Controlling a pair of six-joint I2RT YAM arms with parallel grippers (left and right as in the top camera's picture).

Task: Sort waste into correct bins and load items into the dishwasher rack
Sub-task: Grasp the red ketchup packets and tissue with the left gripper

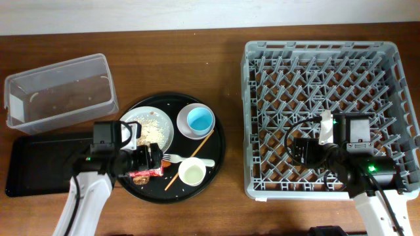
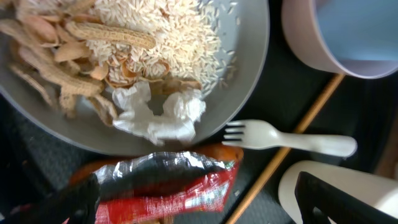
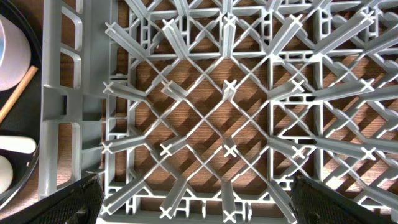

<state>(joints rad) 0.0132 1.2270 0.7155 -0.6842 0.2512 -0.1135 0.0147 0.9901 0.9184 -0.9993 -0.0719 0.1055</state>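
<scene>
A red snack wrapper [image 2: 168, 186] is seen lying on the near-left part of the round black tray [image 1: 218, 147], just near of the grey plate [image 2: 249, 68] of rice and scraps. It is straddled by the left gripper [image 2: 196, 190], whose fingers are spread wide and released, with nothing grasped. The left arm is reached in from the near edge, its wrist bent down over the tray. To the wrapper's right, a white fork [image 2: 292, 142], a wooden chopstick [image 2: 311, 112] and a white cup [image 2: 373, 180] are crowded close, the cup just beside one finger. A pink bowl [image 2: 348, 31] is set farther off. A clear bin [image 1: 59, 98] and a black bin [image 1: 36, 164] are placed left of the tray. A strip of worktop [image 1: 235, 131] is left between the tray and the dishwasher rack [image 1: 328, 72], over whose near-left cells the right gripper [image 3: 199, 199] is held spread and empty.
</scene>
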